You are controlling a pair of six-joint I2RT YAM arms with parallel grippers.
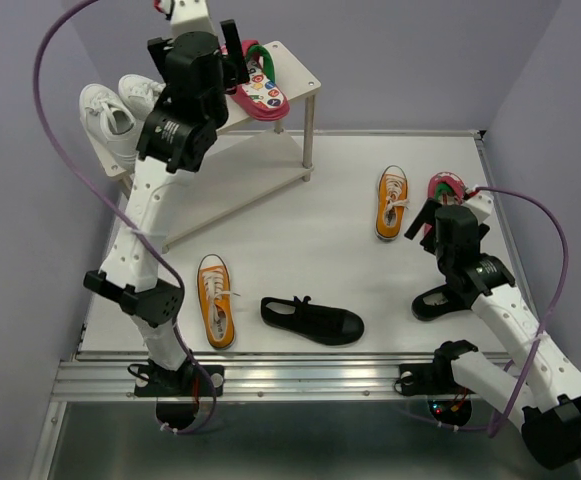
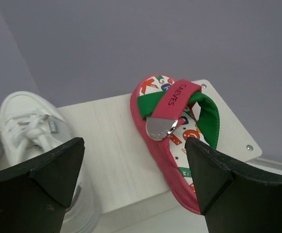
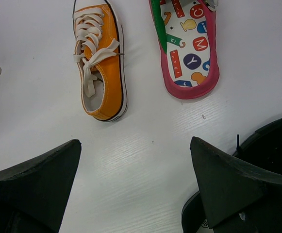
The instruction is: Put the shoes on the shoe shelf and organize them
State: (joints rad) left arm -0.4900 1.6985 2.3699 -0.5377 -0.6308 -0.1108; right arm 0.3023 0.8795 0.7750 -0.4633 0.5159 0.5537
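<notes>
The shoe shelf point(image 1: 300, 72) stands at the back left. Two white sneakers point(image 1: 105, 112) sit on the left of its top board. One red flip-flop point(image 1: 266, 92) lies on the right of that board. My left gripper point(image 1: 240, 63) hovers over the top board, open and empty. In the left wrist view it point(image 2: 133, 167) is between the white sneaker point(image 2: 31, 131) and the flip-flop point(image 2: 172, 121). My right gripper point(image 1: 448, 213) is open and empty above the table. Ahead of it point(image 3: 136, 167) lie an orange sneaker point(image 3: 101, 63) and the second flip-flop point(image 3: 189, 48).
A second orange sneaker point(image 1: 215, 300) and a black strap shoe point(image 1: 313, 320) lie near the front edge. Another black shoe point(image 1: 438, 300) lies under my right arm and shows in the right wrist view point(image 3: 276, 141). The shelf's lower board point(image 1: 240, 180) is bare.
</notes>
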